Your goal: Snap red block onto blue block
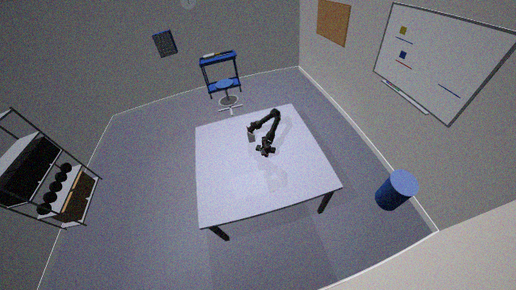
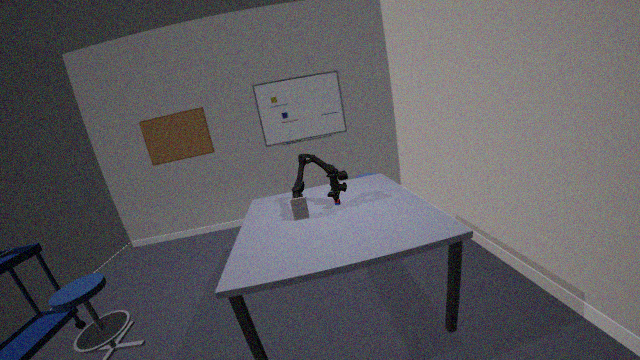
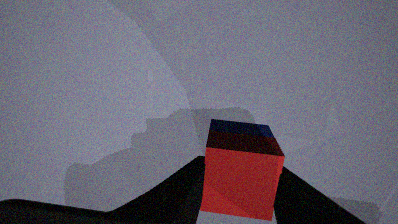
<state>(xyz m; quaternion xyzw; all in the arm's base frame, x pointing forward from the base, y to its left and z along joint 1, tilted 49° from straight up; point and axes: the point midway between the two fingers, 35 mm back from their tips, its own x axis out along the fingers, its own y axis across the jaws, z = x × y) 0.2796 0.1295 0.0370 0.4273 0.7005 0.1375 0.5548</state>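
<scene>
Pincer [image 1: 264,153] [image 2: 337,198] [image 3: 238,169]: clamped on red blk, one dark finger each side of it; tips pointing down in ext. view.
Red blk [image 2: 337,201] [image 3: 242,181]: betw. the fingers, directly over blue blk; bright face toward wrist cam., adjoining side face in deep shade.
Blue blk [image 2: 338,203] [image 3: 240,127]: under red blk, mostly hidden by it in wrist view; only a dk blue strip shows past red's shaded side. Low, at worktop level in ext. view.
Red/blue contact: no gap seen in wrist or ext. view, edges approx. in line. Whether fully seated/clicked: can't tell.
Release: not done, red blk gripped.
Arm [image 1: 276,117] [image 2: 301,159]: black, bent w/ elbow high, forearm sloping down to pincer.
Worktop [image 1: 235,185] [image 2: 350,242] [image 3: 75,75]: pale, dk legs; arm + blks well in from edges.
Grey box [image 1: 251,137] [image 2: 300,209]: small, upright, on worktop nr arm's foot, apart from blks.
Top view: both blks hidden by arm/pincer, no colour readable there.
Shadows: arm's shadow on worktop; stepped dk outline around blks in wrist view.
Room: blue-seat stool [image 1: 224,84] [image 2: 77,291] by blue trolley [image 1: 218,59]; whiteboard [image 1: 443,60] [image 2: 300,112] + cork bd [image 1: 334,22] [image 2: 176,135] on same wall; blue bin [image 1: 404,183] on floor.
Img quality: grainy, dim; fine detail at blks poor in ext. view.
</scene>
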